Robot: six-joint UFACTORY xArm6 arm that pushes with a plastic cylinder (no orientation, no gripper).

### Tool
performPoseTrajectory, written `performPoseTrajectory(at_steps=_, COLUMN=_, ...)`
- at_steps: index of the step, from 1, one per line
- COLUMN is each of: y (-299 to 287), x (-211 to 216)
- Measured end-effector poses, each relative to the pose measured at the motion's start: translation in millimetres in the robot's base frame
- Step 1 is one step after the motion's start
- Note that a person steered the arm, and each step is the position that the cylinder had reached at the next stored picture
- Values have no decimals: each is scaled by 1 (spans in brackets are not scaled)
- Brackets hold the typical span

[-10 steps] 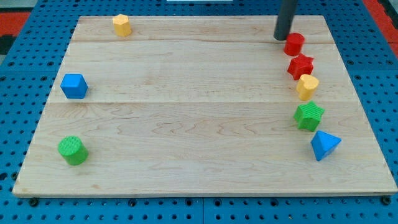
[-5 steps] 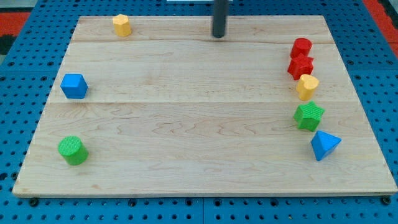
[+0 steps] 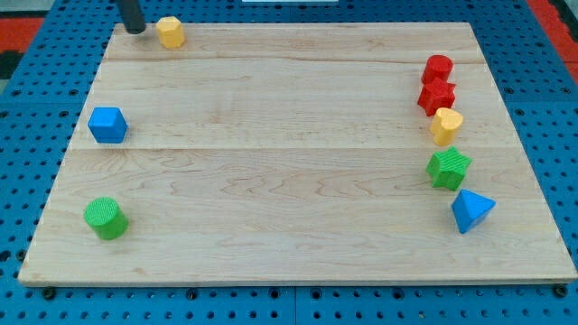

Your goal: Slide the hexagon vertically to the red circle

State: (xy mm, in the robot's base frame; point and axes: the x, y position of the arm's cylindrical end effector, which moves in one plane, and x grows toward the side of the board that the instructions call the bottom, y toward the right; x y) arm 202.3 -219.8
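The yellow hexagon (image 3: 170, 32) sits near the top left corner of the wooden board (image 3: 289, 181). My tip (image 3: 135, 30) stands just left of it, close to it; I cannot tell whether they touch. The red circle (image 3: 438, 68) sits at the view's right near the top, touching the red star (image 3: 437, 96) below it.
Down the right side below the red star sit a yellow block (image 3: 445, 125), a green star (image 3: 449, 168) and a blue triangle (image 3: 471, 210). A blue cube (image 3: 107, 125) and a green cylinder (image 3: 106, 218) sit on the left side.
My tip has swept from beside the red circle along the top edge to the left of the yellow hexagon. The red circle shifted slightly right and down. The hexagon has moved slightly left.
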Motion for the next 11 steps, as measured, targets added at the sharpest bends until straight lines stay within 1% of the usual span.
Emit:
performPoseTrajectory(at_steps=2, y=156, x=36)
performPoseTrajectory(at_steps=3, y=173, x=42)
performPoseTrajectory(at_steps=4, y=155, x=33)
performPoseTrajectory(at_steps=5, y=177, x=31)
performPoseTrajectory(at_steps=6, y=225, x=30)
performPoseTrajectory(at_steps=7, y=227, x=11)
performPoseTrajectory(at_steps=8, y=260, x=16)
performPoseTrajectory(at_steps=9, y=312, x=44)
performPoseTrajectory(at_steps=10, y=291, x=48)
performPoseTrajectory(at_steps=11, y=274, x=75)
